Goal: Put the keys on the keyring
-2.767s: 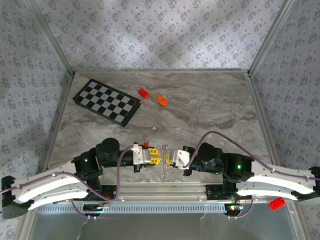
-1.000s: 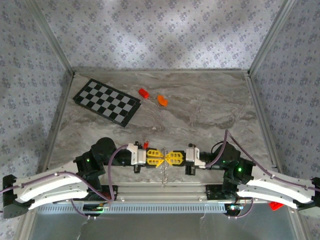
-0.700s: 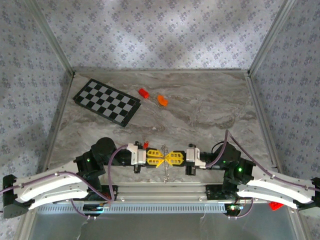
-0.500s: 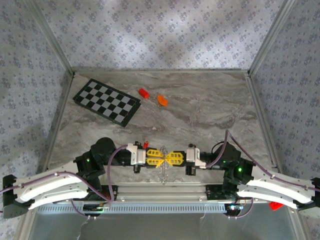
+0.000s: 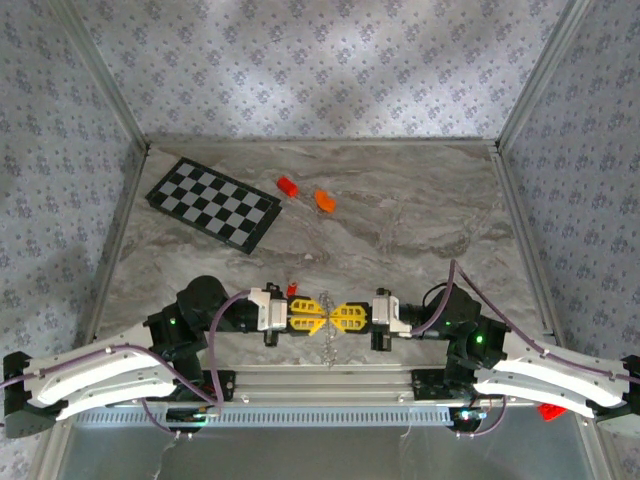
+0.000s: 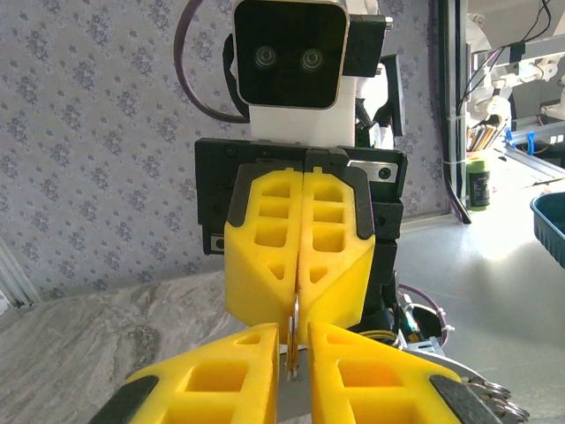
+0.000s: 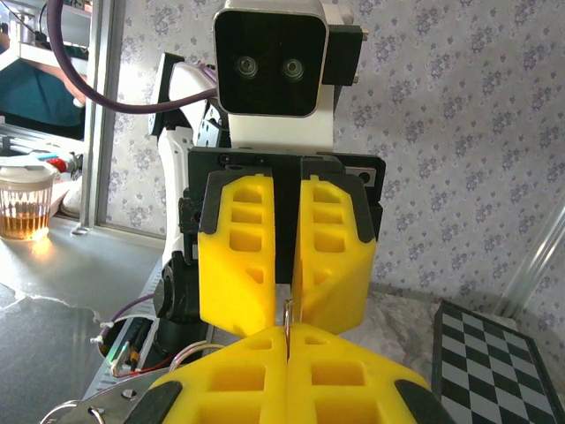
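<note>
The keyring (image 5: 325, 303) is held edge-on between the two grippers near the table's front edge, and a thin chain (image 5: 328, 345) hangs down from it. My right gripper (image 5: 336, 315) is shut on the keyring (image 7: 287, 311), whose rim sticks out past its yellow fingertips. My left gripper (image 5: 317, 313) faces it tip to tip. Its fingers (image 6: 238, 371) stand slightly apart, with the keyring (image 6: 294, 334) in the gap and no pinch visible. A key with a small red head (image 5: 293, 289) shows just beyond the left gripper's wrist.
A checkered board (image 5: 212, 204) lies at the back left. A red brick (image 5: 288, 185) and an orange block (image 5: 324, 200) lie behind the grippers. Another red brick (image 5: 550, 409) sits off the table by the right arm's base. A metal rail (image 5: 330, 380) runs along the near edge.
The left gripper has drawn back slightly to the left, so the keyring now shows between the two sets of fingertips. The right gripper has risen and turned, and kept its hold.
</note>
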Robot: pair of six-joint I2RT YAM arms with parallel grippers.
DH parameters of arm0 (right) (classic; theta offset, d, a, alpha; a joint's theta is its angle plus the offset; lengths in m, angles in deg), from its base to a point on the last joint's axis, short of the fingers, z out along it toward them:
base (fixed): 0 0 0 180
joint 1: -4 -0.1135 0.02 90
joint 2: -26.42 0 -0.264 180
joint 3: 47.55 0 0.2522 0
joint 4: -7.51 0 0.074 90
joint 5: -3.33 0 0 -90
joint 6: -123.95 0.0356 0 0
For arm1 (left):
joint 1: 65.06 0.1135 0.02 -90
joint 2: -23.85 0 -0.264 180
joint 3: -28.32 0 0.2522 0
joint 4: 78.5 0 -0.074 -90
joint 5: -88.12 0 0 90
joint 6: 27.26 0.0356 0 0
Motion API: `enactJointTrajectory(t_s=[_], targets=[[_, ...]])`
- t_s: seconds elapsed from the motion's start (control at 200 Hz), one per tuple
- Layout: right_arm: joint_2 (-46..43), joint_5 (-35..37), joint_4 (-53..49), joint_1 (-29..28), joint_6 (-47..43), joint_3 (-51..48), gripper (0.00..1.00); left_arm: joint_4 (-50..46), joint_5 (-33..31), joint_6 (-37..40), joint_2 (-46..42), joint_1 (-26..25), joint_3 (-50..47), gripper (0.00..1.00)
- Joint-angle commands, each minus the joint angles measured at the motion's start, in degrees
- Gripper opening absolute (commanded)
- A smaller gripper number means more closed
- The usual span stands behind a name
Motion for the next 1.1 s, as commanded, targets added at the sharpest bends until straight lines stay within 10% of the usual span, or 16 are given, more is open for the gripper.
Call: enactJointTrajectory(t_s=[0.0, 0.47, 0.7, 1.094], targets=[[-0.3, -0.86, 2.58, 0.2, 1.1, -0.03, 0.0, 1.36, 0.11, 0.6, 0.29, -0.56, 1.44, 0.17], [-0.38, -0.22, 0.88, 0.46, 1.52, 0.45, 0.0, -0.31, 0.29, 1.58, -0.35, -0.59, 2.49, 0.0], [-4.12, 3.86, -8.86, 0.44, 0.87, 2.63, 0.45, -4.34, -0.26, 2.82, -1.84, -0.51, 2.98, 0.0], [-6.69, 14.25, -23.82, 2.11, 5.46, 8.84, 0.66, -5.15, -1.2, 2.29, -2.74, -0.58, 1.61, 0.0]])
